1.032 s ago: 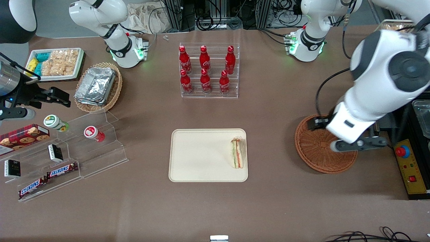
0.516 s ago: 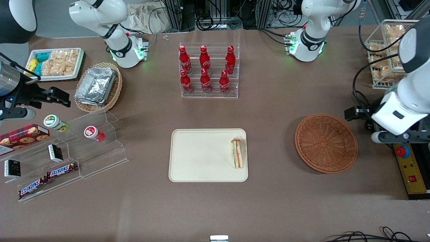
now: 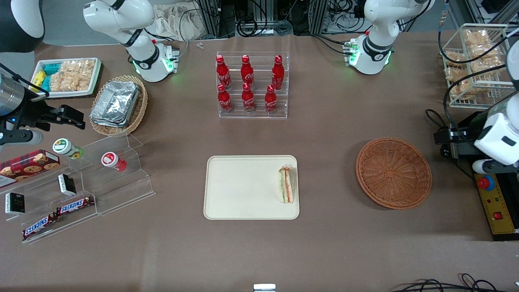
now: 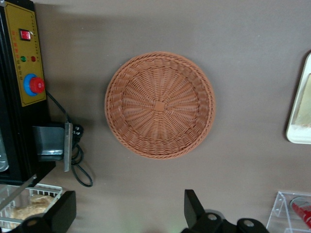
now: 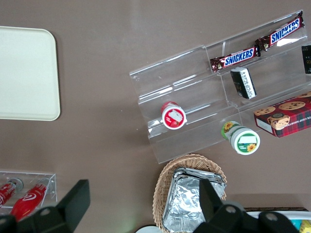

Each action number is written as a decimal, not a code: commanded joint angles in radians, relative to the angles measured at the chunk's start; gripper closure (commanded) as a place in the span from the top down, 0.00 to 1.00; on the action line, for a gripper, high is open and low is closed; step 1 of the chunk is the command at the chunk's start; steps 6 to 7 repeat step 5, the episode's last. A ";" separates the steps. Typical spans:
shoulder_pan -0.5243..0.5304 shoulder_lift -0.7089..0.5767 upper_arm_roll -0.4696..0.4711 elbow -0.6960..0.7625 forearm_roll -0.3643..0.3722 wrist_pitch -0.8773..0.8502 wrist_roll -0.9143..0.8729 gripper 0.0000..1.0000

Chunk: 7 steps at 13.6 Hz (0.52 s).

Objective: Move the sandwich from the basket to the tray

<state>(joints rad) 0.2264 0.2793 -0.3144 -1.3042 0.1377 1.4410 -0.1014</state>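
One sandwich [image 3: 286, 185] on tray [image 3: 239, 190]; one basket [image 3: 393, 173]; gripper [image 4: 130, 209] open above table.

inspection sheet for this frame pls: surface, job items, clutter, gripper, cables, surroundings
Surface: brown table, no spills seen.
Job's things: sandwich lies on the tray, at the edge facing the basket; basket holds nothing.
Clutter: cola bottles in a clear rack, foil containers, Snickers bars, bagged snacks.
Gripper: gripper open, holding nothing, up above the table beside the basket.
Cables: black cable near the basket.
Surroundings: control box with red button.
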 commanded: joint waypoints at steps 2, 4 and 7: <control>-0.151 -0.051 0.213 -0.029 -0.056 -0.013 0.069 1.00; -0.154 -0.057 0.222 -0.030 -0.067 -0.013 0.069 1.00; -0.151 -0.057 0.221 -0.030 -0.069 -0.013 0.071 1.00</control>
